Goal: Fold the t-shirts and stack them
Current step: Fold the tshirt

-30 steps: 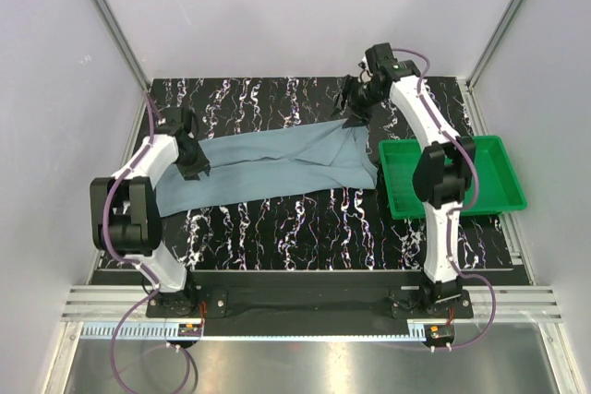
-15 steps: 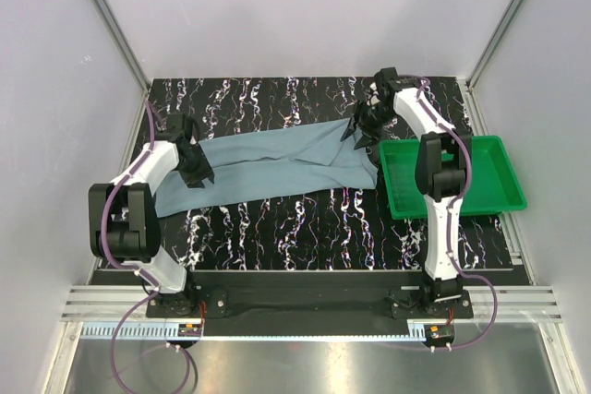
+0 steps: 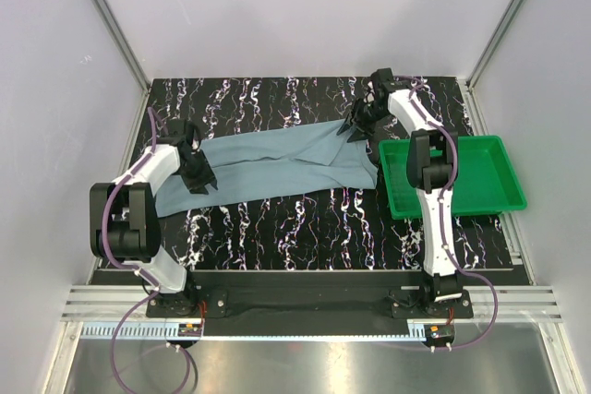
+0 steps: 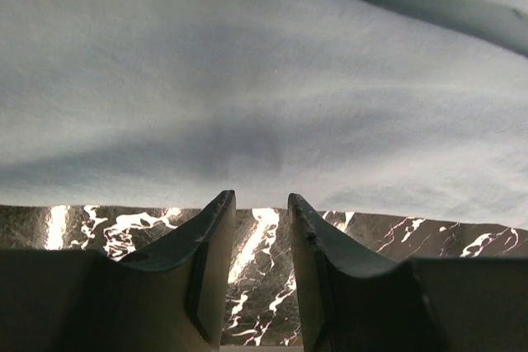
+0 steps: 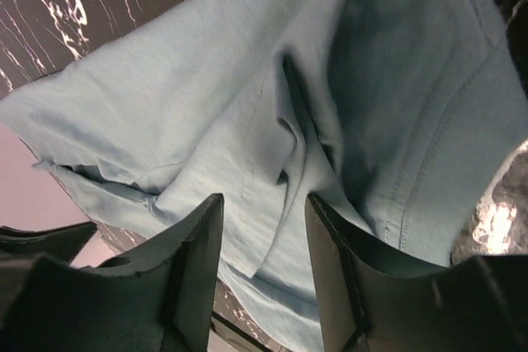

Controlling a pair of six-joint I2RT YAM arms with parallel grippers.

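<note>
The t-shirt (image 3: 277,163) is dusty blue-grey and lies stretched out long across the black marbled table, left to right, with folds along it. My left gripper (image 3: 201,182) is at its left end; in the left wrist view it (image 4: 260,201) is open and empty, low over the shirt's near edge (image 4: 264,80), with the tips just over the cloth. My right gripper (image 3: 354,128) is at the shirt's far right corner; in the right wrist view it (image 5: 264,199) is open above wrinkled cloth and a stitched hem (image 5: 206,105), gripping nothing.
A green plastic tray (image 3: 485,177) sits at the right of the table, touching the shirt's right end; my right arm crosses over its left part. The marbled table (image 3: 277,228) shows in front of and behind the shirt. White walls enclose the cell.
My right gripper has come from the back of the table down onto the shirt's far right corner. My left gripper has shifted slightly nearer along the shirt's left end.
</note>
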